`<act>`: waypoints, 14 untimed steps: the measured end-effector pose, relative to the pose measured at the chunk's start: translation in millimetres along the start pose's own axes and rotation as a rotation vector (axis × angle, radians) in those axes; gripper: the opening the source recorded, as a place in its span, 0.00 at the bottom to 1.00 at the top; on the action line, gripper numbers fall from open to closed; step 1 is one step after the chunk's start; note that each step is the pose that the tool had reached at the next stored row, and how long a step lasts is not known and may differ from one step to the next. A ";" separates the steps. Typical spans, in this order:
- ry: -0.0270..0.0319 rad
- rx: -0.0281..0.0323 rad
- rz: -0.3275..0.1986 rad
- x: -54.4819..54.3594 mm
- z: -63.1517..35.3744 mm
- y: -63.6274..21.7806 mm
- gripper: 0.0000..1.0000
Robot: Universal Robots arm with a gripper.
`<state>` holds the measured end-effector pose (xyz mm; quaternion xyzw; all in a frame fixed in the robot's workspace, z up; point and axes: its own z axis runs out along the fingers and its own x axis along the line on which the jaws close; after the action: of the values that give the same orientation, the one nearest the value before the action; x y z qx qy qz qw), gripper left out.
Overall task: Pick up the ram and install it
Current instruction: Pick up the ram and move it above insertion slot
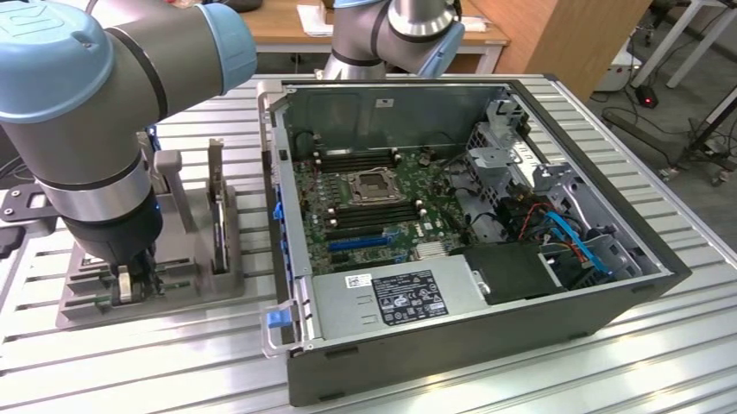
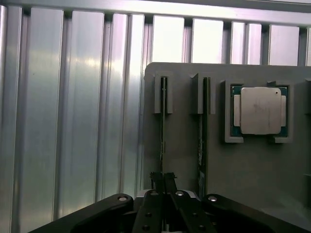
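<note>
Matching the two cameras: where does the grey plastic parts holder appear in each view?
Exterior view: grey plastic parts holder at the exterior view's left, beside the open dark computer case.
Wrist view: holder beneath the camera.
Shared landmark: the gripper shut on the thin ram stick.

Second ram just beside claw

A robotics lab or workshop: an open computer case sits on a ribbed aluminium table, with wooden desks and trailing floor cables behind
</note>
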<state>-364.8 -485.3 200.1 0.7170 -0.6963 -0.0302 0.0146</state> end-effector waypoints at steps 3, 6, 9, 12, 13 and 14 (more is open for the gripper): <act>-0.0006 0.0002 0.011 0.1 0.0 0.0 0.11; -0.0007 0.0002 0.011 0.1 0.0 0.0 0.11; -0.0008 0.0003 0.011 0.1 0.0 0.0 0.11; -0.0006 0.0002 0.011 0.1 -1.2 0.1 0.11; -0.0006 0.0002 0.011 0.0 -2.0 0.2 0.11; -0.0006 0.0002 0.011 0.0 -2.8 0.2 0.11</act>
<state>-364.8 -485.4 202.9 0.7132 -0.7001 -0.0303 0.0145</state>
